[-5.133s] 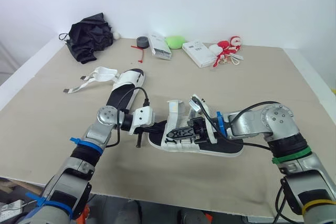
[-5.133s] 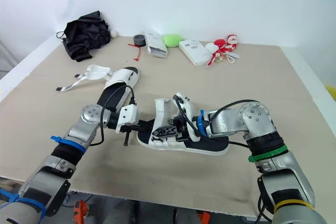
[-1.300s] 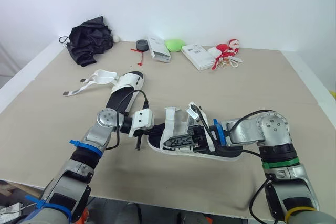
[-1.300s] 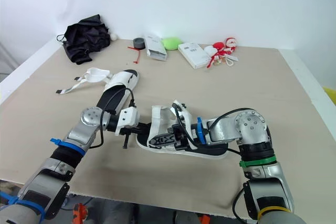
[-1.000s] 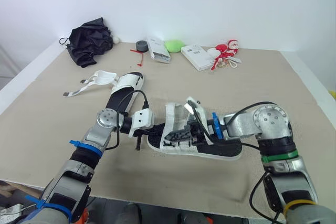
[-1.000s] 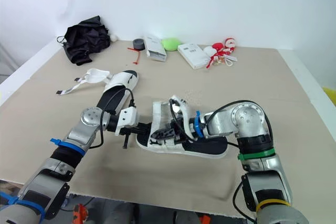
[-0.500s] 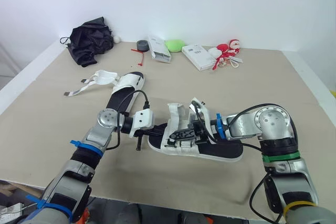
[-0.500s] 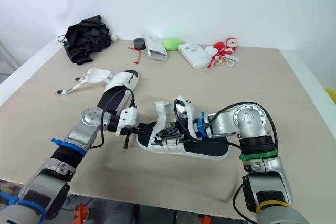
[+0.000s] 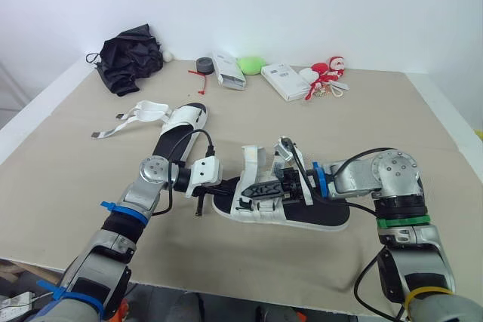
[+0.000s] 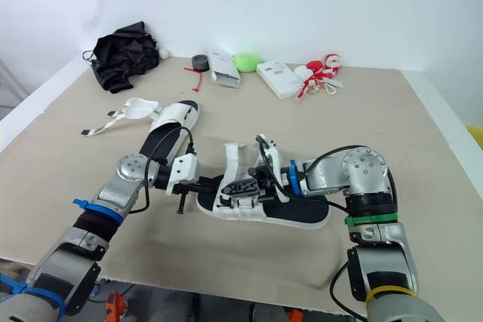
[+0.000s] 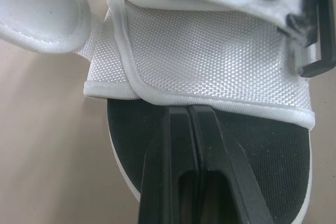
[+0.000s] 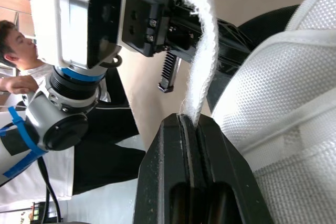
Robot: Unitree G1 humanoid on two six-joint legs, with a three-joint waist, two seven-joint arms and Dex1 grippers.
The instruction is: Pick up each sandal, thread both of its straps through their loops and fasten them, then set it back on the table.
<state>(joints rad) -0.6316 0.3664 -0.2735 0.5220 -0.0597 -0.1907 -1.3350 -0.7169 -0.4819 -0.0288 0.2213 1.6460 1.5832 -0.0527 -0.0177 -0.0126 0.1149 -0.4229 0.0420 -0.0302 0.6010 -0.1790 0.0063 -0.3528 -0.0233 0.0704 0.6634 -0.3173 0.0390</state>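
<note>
Left eye view shows the beige surface (image 9: pixel 362 111) carrying both sandals. The near sandal (image 9: pixel 326 216) lies between the arms, and the second sandal (image 9: pixel 179 127) sits beyond it with its straps loose. Over the last second the right arm has swung back a little, and the strap (image 9: pixel 286 147) now stands up above the white upper. I judge threading to be under way, with nothing fastened yet. The right hand (image 12: pixel 190 121) is clamped tight on that strap. The left hand (image 11: pixel 190 111) has its fingers pressed together at the toe end of the footbed, apparently steadying it. The white boxes (image 9: pixel 285 81) at the far edge carry print too small to read, and no brand shows on the sandals.
</note>
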